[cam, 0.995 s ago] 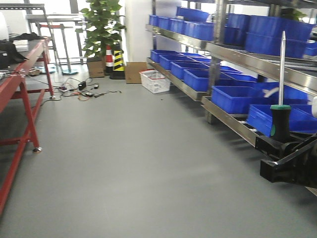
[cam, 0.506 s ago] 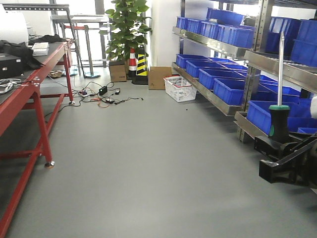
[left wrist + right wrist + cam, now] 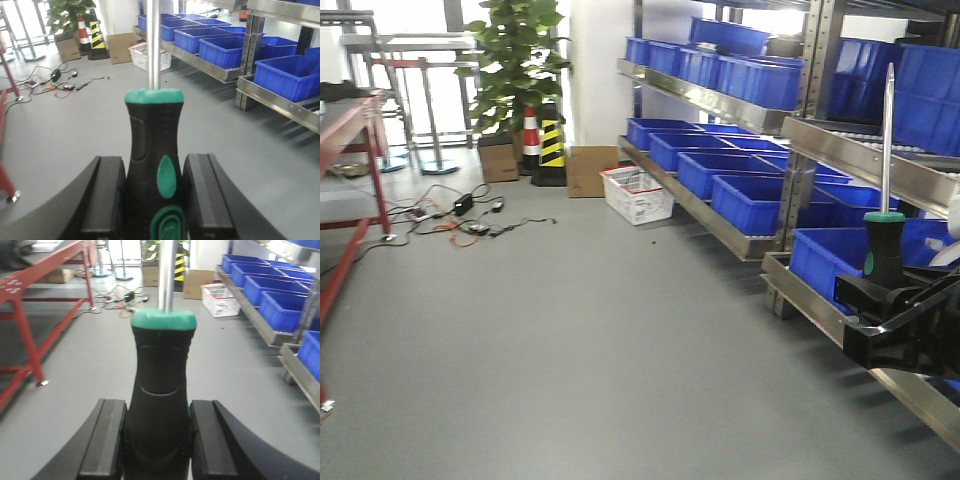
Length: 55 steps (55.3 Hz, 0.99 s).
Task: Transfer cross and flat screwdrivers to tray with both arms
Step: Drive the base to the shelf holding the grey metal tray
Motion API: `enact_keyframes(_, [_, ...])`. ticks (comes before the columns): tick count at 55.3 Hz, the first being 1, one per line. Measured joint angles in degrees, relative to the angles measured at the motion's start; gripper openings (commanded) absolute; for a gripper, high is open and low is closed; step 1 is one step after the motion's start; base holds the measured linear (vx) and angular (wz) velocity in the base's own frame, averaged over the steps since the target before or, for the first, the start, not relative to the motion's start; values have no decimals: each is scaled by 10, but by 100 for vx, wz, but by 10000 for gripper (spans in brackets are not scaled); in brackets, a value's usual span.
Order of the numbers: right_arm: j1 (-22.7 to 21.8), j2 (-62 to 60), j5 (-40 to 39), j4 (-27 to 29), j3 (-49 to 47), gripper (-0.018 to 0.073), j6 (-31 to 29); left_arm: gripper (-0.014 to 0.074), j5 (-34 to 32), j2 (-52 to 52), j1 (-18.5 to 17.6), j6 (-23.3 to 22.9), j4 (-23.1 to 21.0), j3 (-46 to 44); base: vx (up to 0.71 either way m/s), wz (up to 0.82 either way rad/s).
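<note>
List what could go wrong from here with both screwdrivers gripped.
1. The left gripper and right gripper each pinch only a lower handle. The left screwdriver and right screwdriver have long free shafts, so either might tilt or slip.
2. The steel rack stands close by; a raised shaft could snag it.
3. The tray is in no view, so placement cannot be judged yet.

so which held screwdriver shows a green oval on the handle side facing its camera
The black-handled, steel-shafted screwdriver in the left hand: a green oval faces the lens. The other screwdriver in the right hand shows plain black below its green collar.
</note>
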Motion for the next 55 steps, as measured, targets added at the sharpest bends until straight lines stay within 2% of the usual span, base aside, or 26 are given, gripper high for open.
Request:
enact_keyframes(21, [0,2,0,0,0,-8,0,3,-1,0,0,0,0,0,60,-42])
enact_keyframes(55, [0,2,1,0,0,-8,0,3,-1,0,0,0,0,0,51,-66])
